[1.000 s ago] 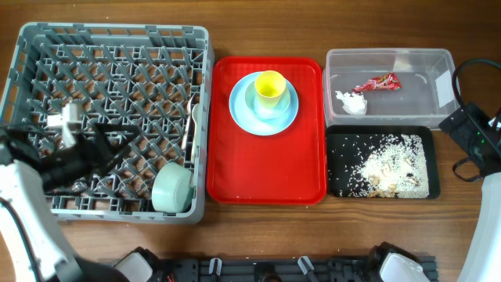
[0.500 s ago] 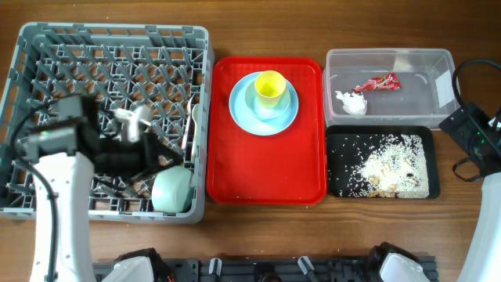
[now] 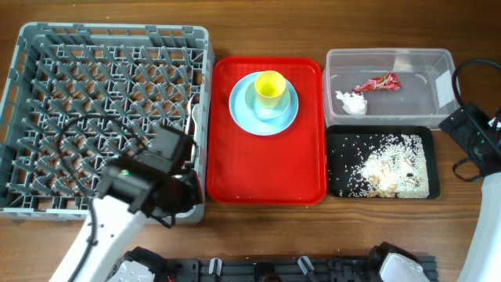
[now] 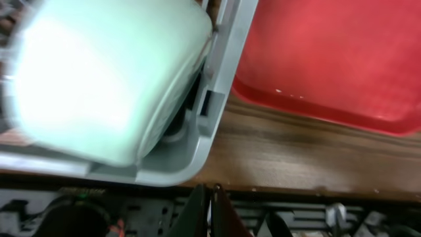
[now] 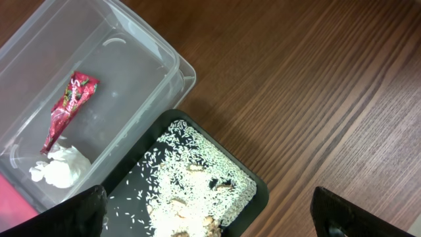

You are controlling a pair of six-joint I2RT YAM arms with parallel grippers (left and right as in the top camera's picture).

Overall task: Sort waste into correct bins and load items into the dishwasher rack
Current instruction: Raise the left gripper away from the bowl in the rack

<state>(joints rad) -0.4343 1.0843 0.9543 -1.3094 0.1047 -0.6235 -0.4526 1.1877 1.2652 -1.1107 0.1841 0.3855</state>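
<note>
The grey dishwasher rack [image 3: 47, 47] fills the left of the table. A pale green bowl [image 4: 105, 72] lies on its side in the rack's front right corner, and in the overhead view my left arm [image 3: 145, 188] covers it. My left gripper [image 4: 210, 197] is shut on nothing, just above that corner. A white utensil [image 3: 193, 117] stands by the rack's right wall. On the red tray [image 3: 266, 176] sit a light blue plate [image 3: 243, 110], a light blue bowl [image 3: 258, 106] and a yellow cup [image 3: 269, 86]. My right gripper [image 5: 210, 214] hangs open over the bare table to the right of the black tray [image 5: 131, 197].
The clear tub [image 3: 423, 86] at the back right holds a red wrapper [image 3: 377, 82] and a white napkin [image 3: 352, 102]. In front of it the black tray [image 3: 337, 168] holds rice [image 3: 391, 168]. My right arm [image 3: 477, 137] and its cable stand at the right edge.
My left arm swung from the rack's left side across to its front right corner. Its jaws closed, with nothing between them. The right arm stayed still.
</note>
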